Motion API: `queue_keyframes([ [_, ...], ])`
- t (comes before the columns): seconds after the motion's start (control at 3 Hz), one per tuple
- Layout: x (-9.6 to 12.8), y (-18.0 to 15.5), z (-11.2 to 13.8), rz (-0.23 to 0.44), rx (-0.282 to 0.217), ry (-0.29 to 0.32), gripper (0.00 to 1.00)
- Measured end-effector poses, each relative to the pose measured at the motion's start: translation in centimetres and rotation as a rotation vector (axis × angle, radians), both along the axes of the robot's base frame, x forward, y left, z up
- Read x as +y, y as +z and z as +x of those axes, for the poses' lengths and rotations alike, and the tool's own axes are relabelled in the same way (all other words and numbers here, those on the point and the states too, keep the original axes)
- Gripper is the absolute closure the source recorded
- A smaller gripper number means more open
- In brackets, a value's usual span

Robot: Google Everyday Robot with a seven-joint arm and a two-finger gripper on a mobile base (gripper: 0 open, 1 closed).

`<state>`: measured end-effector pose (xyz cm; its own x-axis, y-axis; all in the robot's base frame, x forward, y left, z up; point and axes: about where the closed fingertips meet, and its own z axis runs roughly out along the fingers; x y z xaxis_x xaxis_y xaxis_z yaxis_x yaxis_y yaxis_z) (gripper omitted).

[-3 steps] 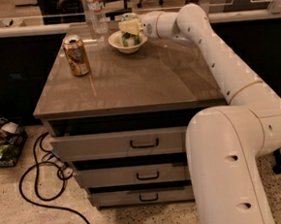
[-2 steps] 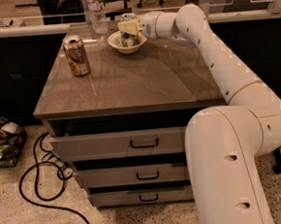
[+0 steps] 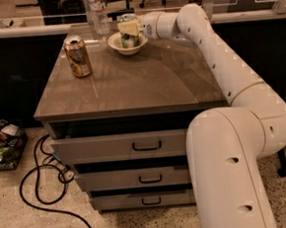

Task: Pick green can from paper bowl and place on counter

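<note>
Grasp stage of the pick. The gripper (image 3: 128,28) reaches in from 3 o'clock and sits at the right side of the upper part of the green can (image 3: 127,40), which stands upright in the paper bowl (image 3: 114,41) at about 12 o'clock on the counter (image 3: 145,81). Whether the jaws have pinched the can cannot be told. The next move likely calls for a sure hold, a straight lift above the rim, then a set-down on bare counter, away from the orange can (image 3: 77,56) at 10 o'clock and the bottle (image 3: 98,13) at 11 o'clock. No label is legible.
</note>
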<state>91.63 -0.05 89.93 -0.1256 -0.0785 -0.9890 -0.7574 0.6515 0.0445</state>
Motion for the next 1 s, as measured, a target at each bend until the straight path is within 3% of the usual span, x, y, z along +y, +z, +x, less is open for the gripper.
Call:
queue_keyframes([
  [1.0,-1.2,7.1,-2.0,-0.113,-0.056,-0.005,1.0],
])
